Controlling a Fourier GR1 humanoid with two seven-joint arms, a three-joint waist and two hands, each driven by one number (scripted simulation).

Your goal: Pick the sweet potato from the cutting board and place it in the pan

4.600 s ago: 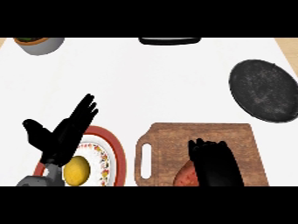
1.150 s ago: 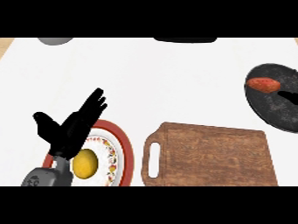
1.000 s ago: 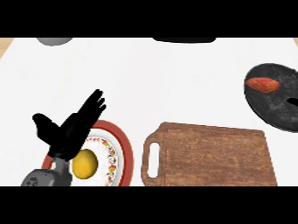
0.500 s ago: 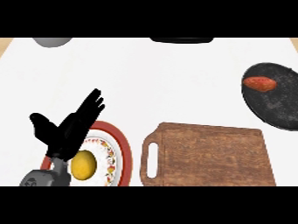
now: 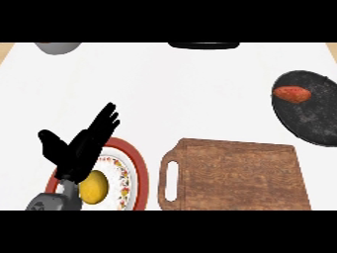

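right hand gone, sweet potato in pan

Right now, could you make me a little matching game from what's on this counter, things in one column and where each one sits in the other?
Things:
1. sweet potato
2. yellow fruit
3. cutting board
4. left hand

Places:
A. on the red-rimmed plate
B. bare, between the plate and the pan
C. inside the black pan
D. open, fingers up, over the plate's left edge

Pairs: 1-C, 2-A, 3-B, 4-D
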